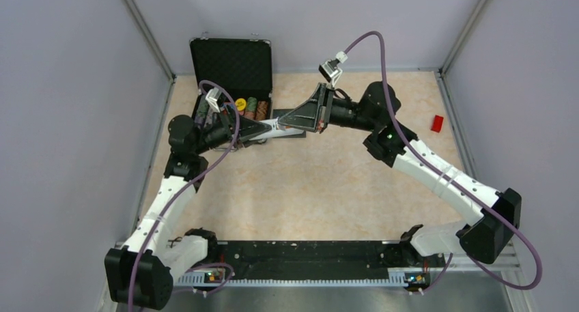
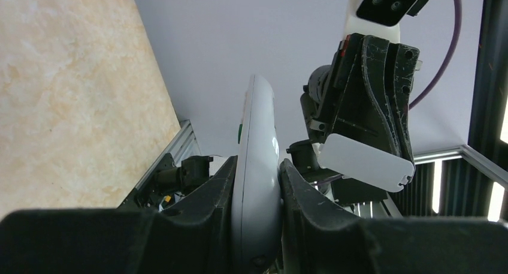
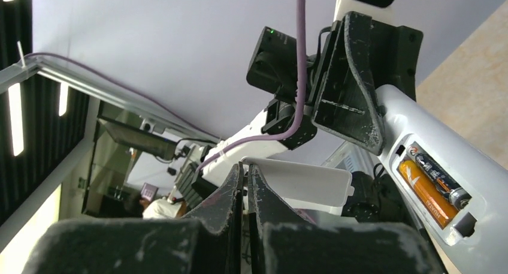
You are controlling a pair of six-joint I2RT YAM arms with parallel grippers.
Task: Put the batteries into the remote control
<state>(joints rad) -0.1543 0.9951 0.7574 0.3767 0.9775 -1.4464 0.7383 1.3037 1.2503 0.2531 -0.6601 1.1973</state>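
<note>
Status for you, everything placed off the remote control [image 2: 257, 178]:

- Your left fingers [image 2: 206, 196] are clenched on the remote, one pad on each broad face, gripping it at one end. In the left wrist view it stands edge-on between them, button face to the left.
- The compartment in the back of the remote is uncovered. Both batteries [image 3: 432, 187] sit inside, side by side along the remote's length: orange battery [image 3: 426, 194] on the outer side, dark battery [image 3: 438, 179] next to it. The compartment is at the free end of the remote, just past the left fingertips.
- Your right fingers [image 3: 226, 193] are pinched tight on the battery cover [image 3: 299, 181], a white plate with rounded corners, held by one edge. No gap shows between the pads apart from the plate.
- The cover hangs just beside the remote on its back side, apart from it. You can see open space between the two in the left wrist view.
- From the top camera the remote [image 1: 276, 128] spans between the two sets of fingers, over the worktop [image 1: 307, 189].
- An open black case [image 1: 231, 63] sits just behind the remote and to its left, lid raised, with stacks of coloured chips [image 1: 251, 107] inside.
- A red block [image 1: 437, 123] lies on the worktop well to the right of the remote.
</note>
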